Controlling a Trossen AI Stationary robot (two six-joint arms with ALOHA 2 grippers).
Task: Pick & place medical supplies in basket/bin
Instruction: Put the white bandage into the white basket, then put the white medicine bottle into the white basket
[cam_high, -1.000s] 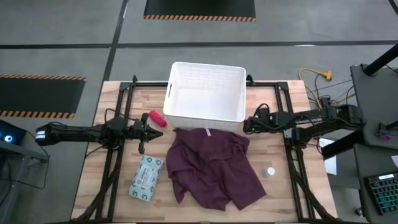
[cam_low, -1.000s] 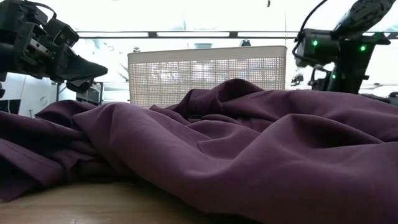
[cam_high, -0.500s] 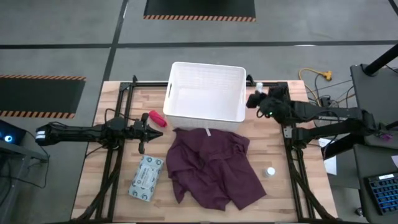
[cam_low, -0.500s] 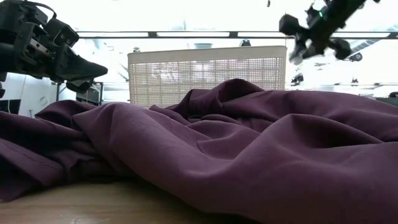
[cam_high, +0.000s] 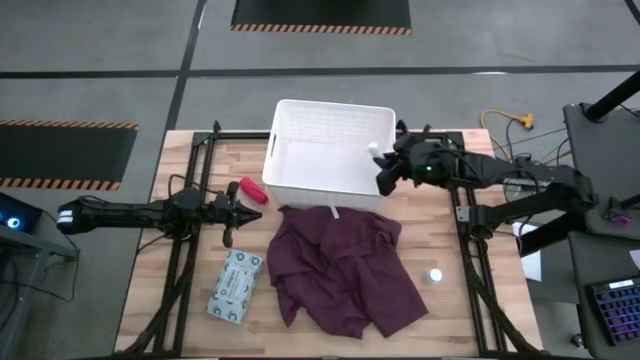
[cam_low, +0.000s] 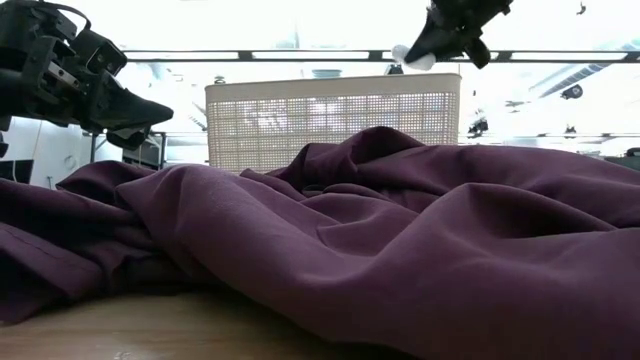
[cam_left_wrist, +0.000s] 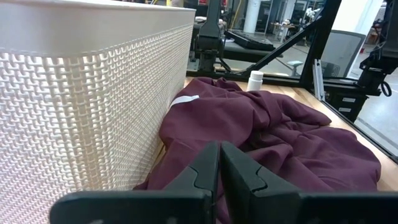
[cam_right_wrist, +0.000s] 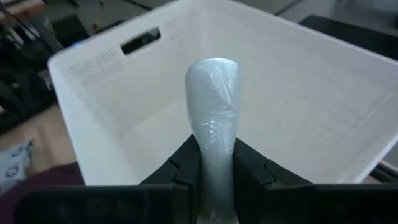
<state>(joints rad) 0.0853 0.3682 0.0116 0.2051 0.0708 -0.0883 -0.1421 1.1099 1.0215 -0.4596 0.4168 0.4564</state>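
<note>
The right hand (cam_high: 381, 172) grips a white stick (cam_right_wrist: 212, 134) over the basket (cam_high: 300, 176) at the bench's far edge; the left hand (cam_high: 250, 213), shut and empty, waits by the red tube (cam_high: 250, 189).

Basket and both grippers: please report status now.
Right gripper shut on wrapped white item, over basket. Left gripper shut, idle beside red tube. Nothing blocking.

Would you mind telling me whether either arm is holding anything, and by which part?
The right gripper pinches a white plastic-wrapped stick by its lower end, above the white lattice basket. The left gripper holds nothing.
</note>
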